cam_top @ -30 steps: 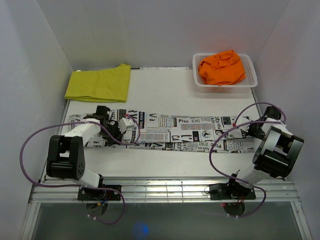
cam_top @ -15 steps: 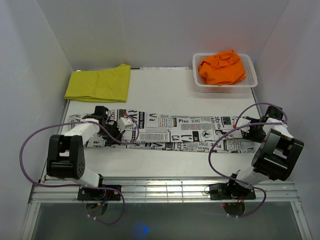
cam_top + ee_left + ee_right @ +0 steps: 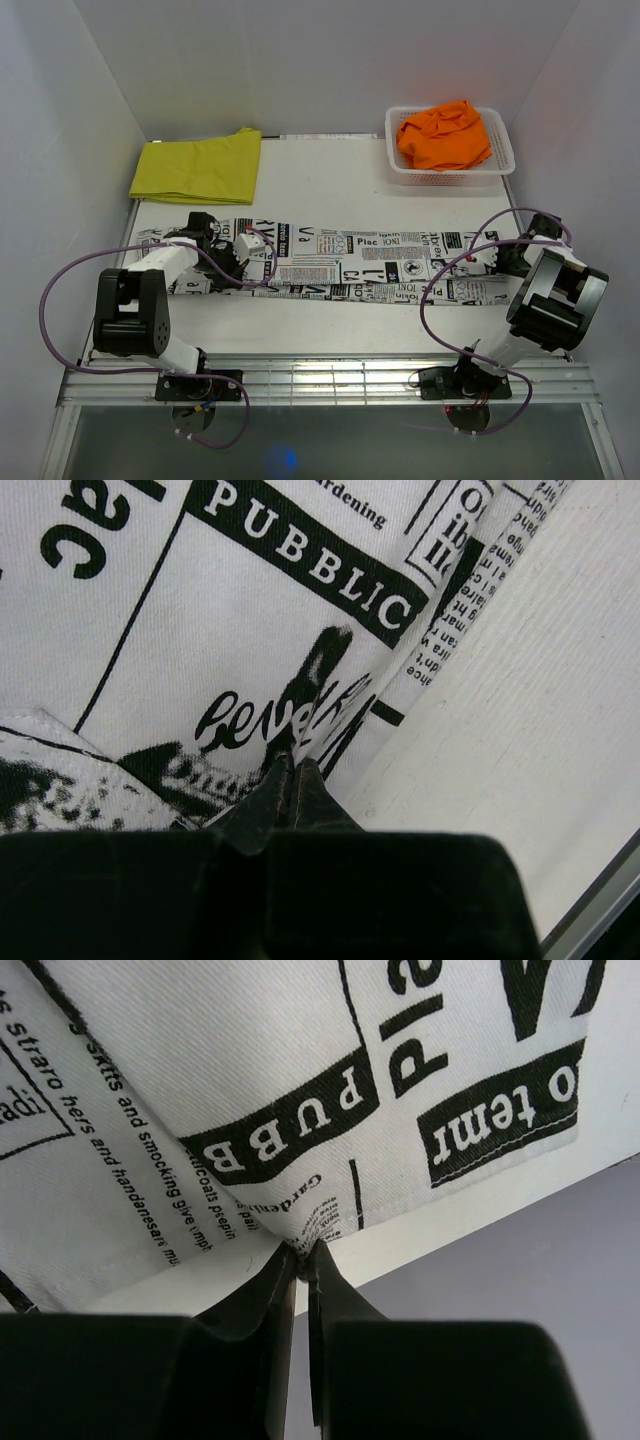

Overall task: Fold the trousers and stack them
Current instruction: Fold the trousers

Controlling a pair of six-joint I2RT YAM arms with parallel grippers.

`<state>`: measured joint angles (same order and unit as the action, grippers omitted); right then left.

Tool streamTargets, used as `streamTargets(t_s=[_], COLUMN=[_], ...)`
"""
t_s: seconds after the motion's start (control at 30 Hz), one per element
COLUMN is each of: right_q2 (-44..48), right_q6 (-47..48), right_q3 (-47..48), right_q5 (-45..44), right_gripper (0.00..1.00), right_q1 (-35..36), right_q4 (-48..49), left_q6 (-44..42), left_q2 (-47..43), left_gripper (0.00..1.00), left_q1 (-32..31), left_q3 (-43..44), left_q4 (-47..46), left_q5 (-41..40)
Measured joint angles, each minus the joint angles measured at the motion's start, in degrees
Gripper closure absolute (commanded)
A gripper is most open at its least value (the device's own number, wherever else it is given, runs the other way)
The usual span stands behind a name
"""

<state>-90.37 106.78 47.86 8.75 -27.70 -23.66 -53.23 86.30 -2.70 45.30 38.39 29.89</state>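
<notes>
Nearest the arm bases, the print trousers [image 3: 350, 265] lie stretched flat, left to right, across the worktop [image 3: 330, 190]. The left jaws are pinched together on a fold of the cloth at the left end. The right jaws are closed to a sliver on the hem at the right end, by the worktop edge. Farther back, yellow trousers [image 3: 197, 168] lie folded in the far-left corner. Orange trousers [image 3: 445, 135] sit bunched in the basket [image 3: 500, 165] at far right.
</notes>
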Motion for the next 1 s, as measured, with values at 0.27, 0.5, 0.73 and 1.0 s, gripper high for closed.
streamTargets(t_s=[0.27,0.5,0.73,1.0], right_q2=[1.5,7.7,12.7,22.3], right_q6=[-0.5,-0.8,0.7,5.0], right_q3=[5.6,12.4,16.7,10.0], right_q5=[1.6,4.5,4.8,1.2], right_gripper=[0.92,0.92,0.92,0.92], right_q1=[0.0,0.0,0.0,-1.0], right_q4=[-5.5,-13.6,-21.0,-25.3], left_q6=[1.7,1.4,1.3,1.1], left_q2=[-0.3,-0.4,1.5,5.2], left_gripper=[1.00,1.00,1.00,1.00], left_q1=[0.3,0.5,2.1,6.4], left_q3=[-1.4,-2.9,-2.3,-0.7], left_q4=[-2.5,-4.2,-4.3,-2.9], left_q5=[0.2,1.0,4.3,11.1])
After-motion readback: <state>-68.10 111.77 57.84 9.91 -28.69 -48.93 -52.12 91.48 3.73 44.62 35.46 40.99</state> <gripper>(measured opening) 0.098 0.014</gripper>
